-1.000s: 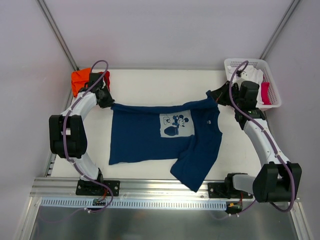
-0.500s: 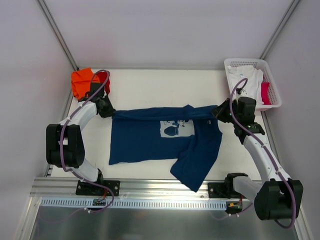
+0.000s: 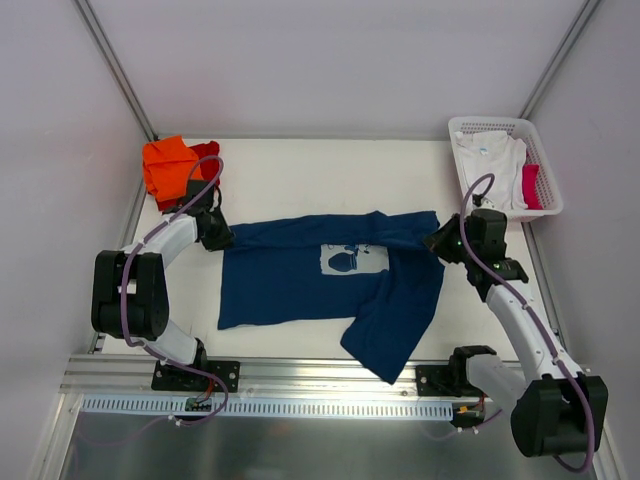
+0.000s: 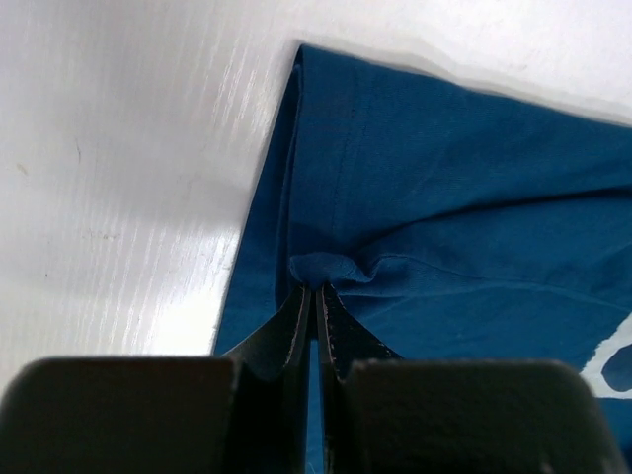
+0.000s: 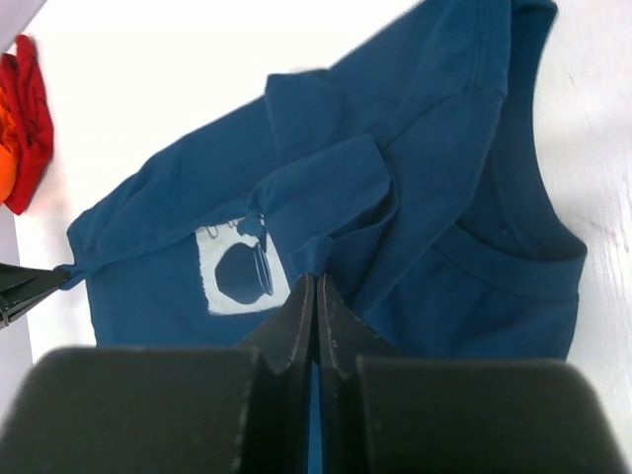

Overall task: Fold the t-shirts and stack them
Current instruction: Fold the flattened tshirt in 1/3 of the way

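Navy blue cloth t-shirt (image 3: 300,285) with a pale square chest print (image 3: 350,260), spread across the middle of the white table (image 3: 300,170), far edge doubled over toward the near side, one sleeve trailing toward the near edge. Left gripper (image 4: 316,296) clamped tight, fingertips pinching a small pucker at the shirt's far left corner. Right gripper (image 5: 314,281) likewise closed, nipping a fold of navy cloth near the collar. Orange cloth tee (image 3: 165,165) and red cloth tee (image 3: 208,152) bunched at the far left corner. White cloth tee (image 3: 490,155) inside the white plastic lattice basket (image 3: 500,122), far right.
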You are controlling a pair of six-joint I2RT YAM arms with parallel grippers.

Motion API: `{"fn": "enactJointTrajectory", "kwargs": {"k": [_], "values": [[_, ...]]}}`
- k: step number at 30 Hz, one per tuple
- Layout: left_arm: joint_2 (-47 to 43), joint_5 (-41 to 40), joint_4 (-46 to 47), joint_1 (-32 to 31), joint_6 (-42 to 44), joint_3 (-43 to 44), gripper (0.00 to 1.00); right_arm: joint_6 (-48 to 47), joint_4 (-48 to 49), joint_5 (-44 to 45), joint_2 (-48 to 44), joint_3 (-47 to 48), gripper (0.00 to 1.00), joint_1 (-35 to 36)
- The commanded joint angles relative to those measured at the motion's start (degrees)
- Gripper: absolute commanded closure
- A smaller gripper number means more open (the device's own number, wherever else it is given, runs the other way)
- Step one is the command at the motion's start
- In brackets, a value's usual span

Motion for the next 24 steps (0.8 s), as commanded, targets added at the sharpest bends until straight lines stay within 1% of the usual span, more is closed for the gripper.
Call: {"fn": "enactJointTrajectory", "kwargs": {"k": [1, 3, 4, 5, 6, 7, 8, 9, 10, 11, 13, 14, 16, 20, 23, 24], "values": [[-2.48, -1.91, 0.41, -0.6, -1.21, -1.37, 1.0, 2.31, -1.96, 2.08, -2.7, -1.4, 1.0, 0.81], [-2.57, -1.91, 0.5, -0.51, -1.12, -1.72, 1.0, 2.92, -3.18, 2.52, -3.05, -2.11, 0.99, 1.25], [-2.66, -1.91, 0.41, -0.6, -1.12, -1.9, 0.99, 3.02, -3.27, 3.05, -3.58, -2.37, 0.96, 1.42], [-2.75, -1.91, 0.5, -0.6, -1.12, -2.07, 0.94, 3.1, -3.62, 3.31, -3.84, -2.9, 0.84, 1.51], [-2.83, -1.91, 0.41, -0.51, -1.21, -2.16, 0.89, 3.19, -4.15, 3.66, -4.19, -3.08, 0.76, 1.77], [-3.1, -1.91, 0.41, -0.6, -1.21, -2.25, 0.82, 3.19, -4.42, 3.93, -4.8, -3.25, 0.7, 1.86], [-3.27, -1.91, 0.41, -0.51, -1.21, -2.42, 0.78, 3.02, -4.68, 4.63, -5.07, -3.34, 0.61, 1.95], [-3.36, -2.69, 0.32, -0.51, -1.3, -2.6, 0.71, 2.93, -5.38, 5.16, -5.34, -3.25, 0.56, 2.04], [-3.8, -3.4, 0.32, -0.6, -1.38, -2.6, 0.36, 2.75, -5.82, 6.29, -6.03, -3.17, 0.49, 2.22], [-3.98, -3.67, 0.32, -0.6, -1.3, -2.6, 0.31, 2.58, -6.09, 7.0, -6.39, -2.99, 0.48, 2.56], [-4.41, -4.45, 0.32, -0.6, -1.3, -2.43, 0.25, 1.62, -6.88, 8.93, -6.92, -2.2, 0.47, 2.92], [-4.5, -4.72, 0.32, -0.6, -1.47, -2.08, 0.19, 1.17, -7.05, 9.38, -7.18, -1.85, 0.47, 3.36], [-5.12, -5.25, 0.41, -0.51, -1.47, -1.72, 0.15, -0.31, -7.23, 9.99, -6.84, -0.45, 0.47, 3.71], [-4.86, -4.81, 0.5, -0.6, -1.91, 0.64, 0.12, -1.2, -5.04, 8.68, -2.37, 1.4, 0.5, 4.5], [-2.67, -4.02, 0.41, -0.6, -1.74, 3.27, 0.12, -1.64, -2.06, 7.19, 1.33, 2.54, 0.56, 5.47], [-2.05, -3.93, 0.67, -0.51, -1.74, 3.81, 0.11, -1.9, -1.35, 6.84, 4.21, 3.07, 0.58, 5.64]]}}
